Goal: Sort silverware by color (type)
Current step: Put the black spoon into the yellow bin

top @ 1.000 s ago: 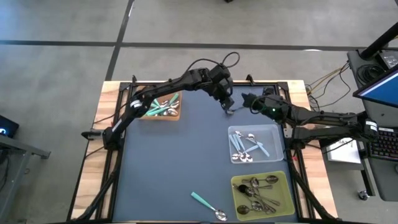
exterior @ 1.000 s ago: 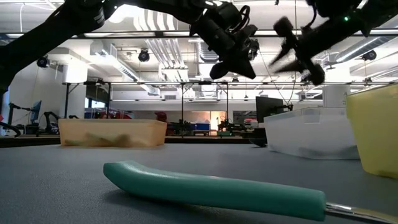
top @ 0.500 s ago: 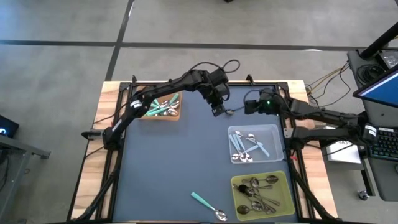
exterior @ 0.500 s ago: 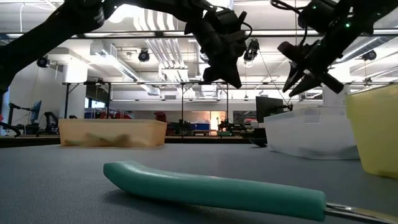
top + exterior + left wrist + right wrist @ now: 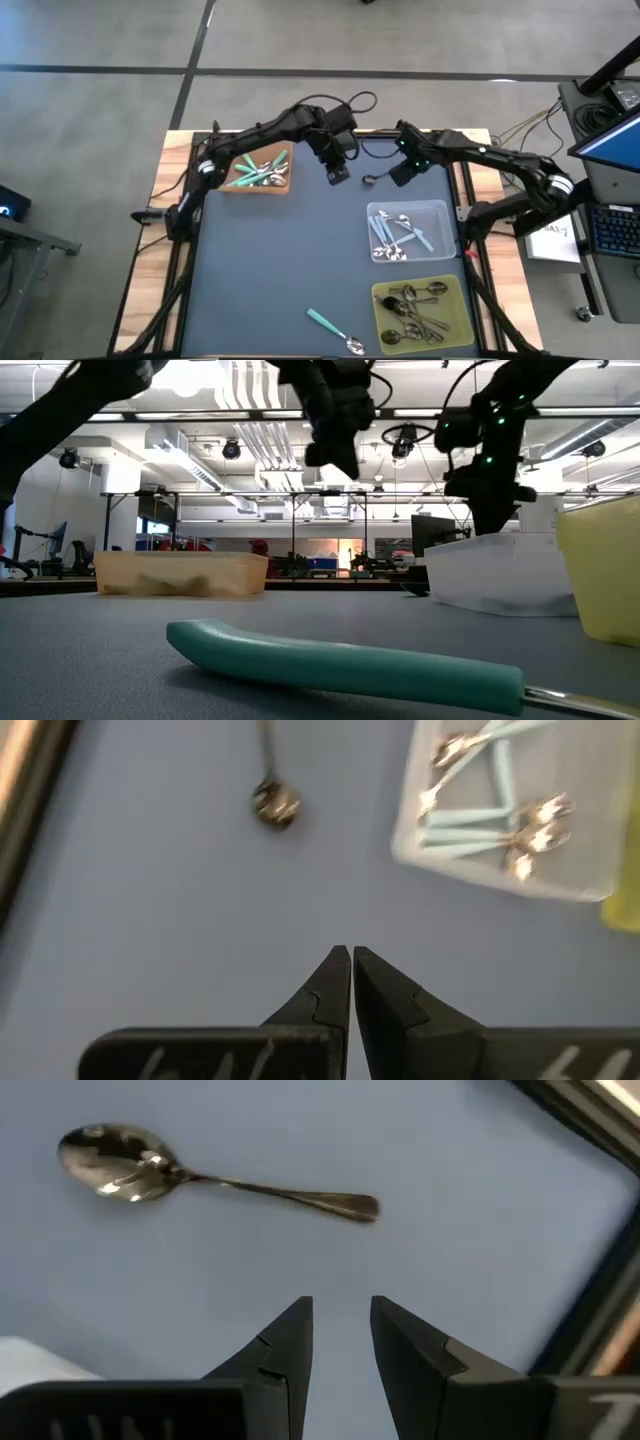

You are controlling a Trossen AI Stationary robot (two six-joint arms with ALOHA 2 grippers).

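- The right gripper (image 5: 340, 1330) hangs above the far part of the dark mat (image 5: 290, 250); its fingers stand narrowly apart and hold nothing.
- A plain metal spoon (image 5: 200, 1175) lies flat on the mat just ahead of those fingers.
- The left gripper (image 5: 351, 970) hovers near the same spoon, fingers pressed together, empty.
- The clear bin (image 5: 445, 210) holds light-blue spoons.
- The yellow-green bin (image 5: 380, 300) holds metal spoons; the orange bin (image 5: 288, 172) holds teal ones.
- One teal spoon (image 5: 335, 332) lies at the mat's near edge.
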